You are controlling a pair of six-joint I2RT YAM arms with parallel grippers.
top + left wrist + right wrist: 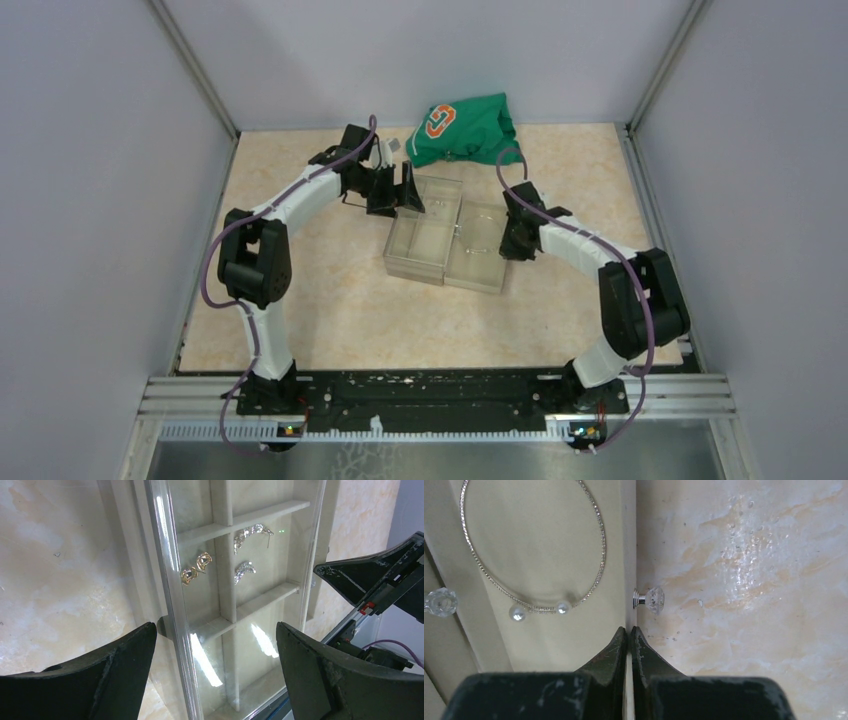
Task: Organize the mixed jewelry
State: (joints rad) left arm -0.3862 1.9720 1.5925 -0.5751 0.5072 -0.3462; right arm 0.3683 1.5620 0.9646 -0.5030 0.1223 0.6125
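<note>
Desk (pixel 330 310) carries a clear compartmented box (pixel 443 272). Left hand (pixel 216 632) hangs over the box, fingers spread wide, holding nothing. Right hand (pixel 629 630) sits at the box wall beside a crystal knob (pixel 650 598), fingers pressed together, nothing seen between them. Beaded wire hoop (pixel 602 540) lies in a large compartment. It is judged light, springy and easily bent; grip near its pearl ends. Gold earrings (pixel 196 568) and silver earrings (pixel 244 571) occupy neighbouring cells. They look tiny and slippery; pinch across the body.
</note>
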